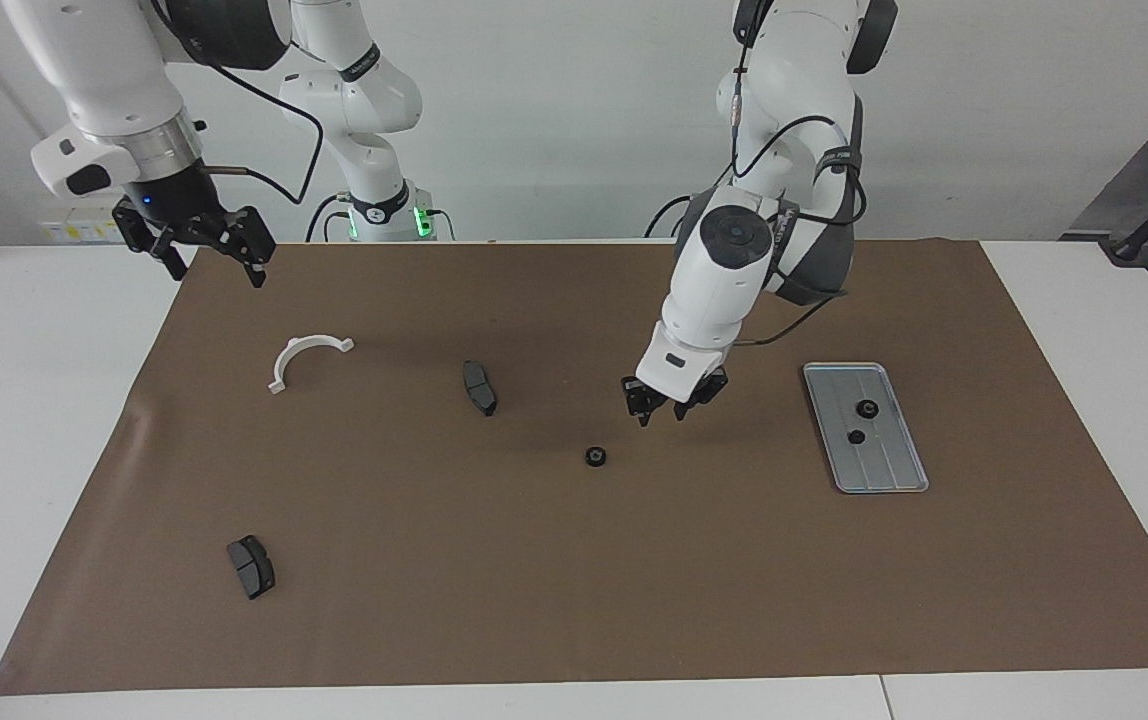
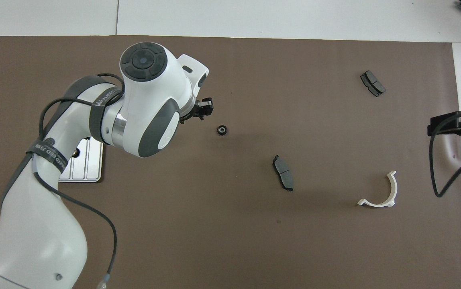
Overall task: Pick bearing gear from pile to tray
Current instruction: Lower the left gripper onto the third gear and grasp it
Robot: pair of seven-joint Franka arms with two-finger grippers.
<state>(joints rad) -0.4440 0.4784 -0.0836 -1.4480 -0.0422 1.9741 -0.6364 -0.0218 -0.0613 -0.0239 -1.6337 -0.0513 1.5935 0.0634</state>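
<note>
A small black bearing gear (image 1: 594, 457) (image 2: 222, 130) lies alone on the brown mat, mid-table. My left gripper (image 1: 661, 413) (image 2: 204, 110) hangs low over the mat just beside it, on the tray's side, open and empty, not touching it. The silver tray (image 1: 884, 470) (image 2: 90, 168) sits toward the left arm's end and holds two gears (image 1: 866, 408) (image 1: 855, 437). In the overhead view the left arm covers most of the tray. My right gripper (image 1: 217, 268) (image 2: 433, 126) waits raised over the mat's corner at its own end, open and empty.
A white half-ring bracket (image 1: 296, 349) (image 2: 394, 186) lies toward the right arm's end. One dark pad (image 1: 479, 387) (image 2: 283, 172) lies between the bracket and the gear. A second pad (image 1: 251, 566) (image 2: 372, 83) lies farther from the robots.
</note>
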